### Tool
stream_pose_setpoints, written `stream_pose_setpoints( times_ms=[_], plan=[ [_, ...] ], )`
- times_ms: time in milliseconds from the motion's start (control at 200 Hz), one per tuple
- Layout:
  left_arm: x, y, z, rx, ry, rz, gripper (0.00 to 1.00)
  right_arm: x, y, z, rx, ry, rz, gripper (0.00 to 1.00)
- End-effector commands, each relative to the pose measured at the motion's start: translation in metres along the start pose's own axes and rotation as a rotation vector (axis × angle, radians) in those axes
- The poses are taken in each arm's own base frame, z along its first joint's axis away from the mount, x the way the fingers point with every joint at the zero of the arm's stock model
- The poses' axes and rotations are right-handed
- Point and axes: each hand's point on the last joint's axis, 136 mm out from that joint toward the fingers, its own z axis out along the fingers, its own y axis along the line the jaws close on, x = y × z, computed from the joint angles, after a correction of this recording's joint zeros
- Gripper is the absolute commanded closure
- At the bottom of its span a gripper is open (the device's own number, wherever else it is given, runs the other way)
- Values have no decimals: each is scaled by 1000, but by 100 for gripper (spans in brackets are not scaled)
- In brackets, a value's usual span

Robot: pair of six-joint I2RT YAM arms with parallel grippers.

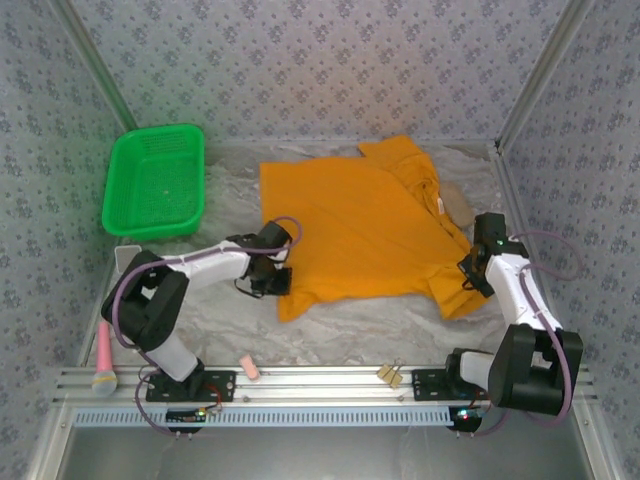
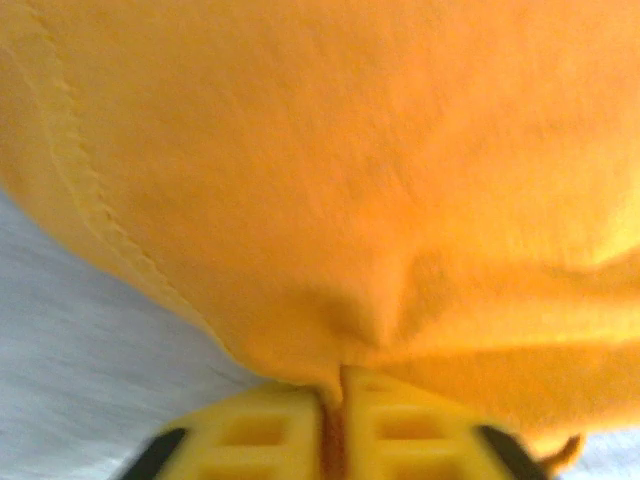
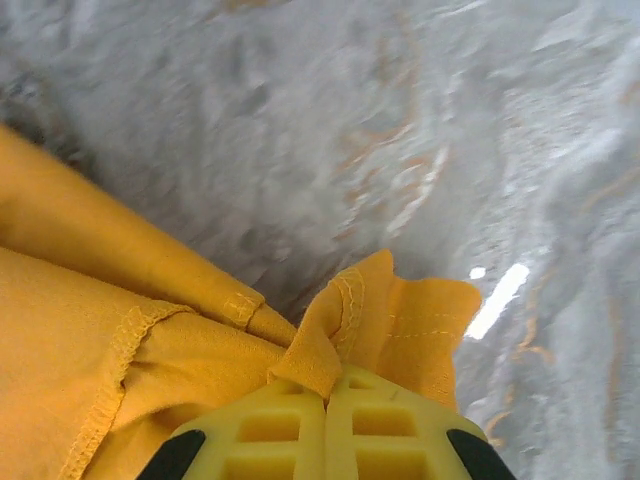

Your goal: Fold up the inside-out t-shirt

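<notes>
The inside-out t-shirt (image 1: 355, 225) lies spread on the pale table cover, orange-yellow, with a sleeve bunched toward the far right. My left gripper (image 1: 281, 280) sits at its near-left hem corner. In the left wrist view that gripper (image 2: 336, 385) has its yellow jaws pinched on a fold of the shirt (image 2: 330, 160). My right gripper (image 1: 468, 272) is at the near-right corner. The right wrist view shows it (image 3: 328, 385) shut on a stitched hem corner of the shirt (image 3: 385, 310), which stands up between the fingers.
A green plastic basket (image 1: 156, 181) stands at the far left. A pink-handled tool (image 1: 104, 362) lies by the near-left rail. A small pink piece (image 1: 250, 369) and a binder clip (image 1: 390, 374) rest on the front rail (image 1: 330, 380). Patterned walls close in three sides.
</notes>
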Motion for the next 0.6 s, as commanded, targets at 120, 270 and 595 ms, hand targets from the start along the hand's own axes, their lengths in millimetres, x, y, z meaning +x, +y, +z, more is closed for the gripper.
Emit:
stream_pose_setpoints(
  times_ms=[120,270,595],
  plan=[
    [3,-60,-72,210,-14,137,35,-9,-1,-6,9,-65,-104,59],
    [-77,-29,-116,-6,-260,144,20,-8,95,-33,-221,-56,-365,51],
    [-224,18,-49,-130,-384,112,22,-17,254,7,-426,-30,-334,52]
  ],
)
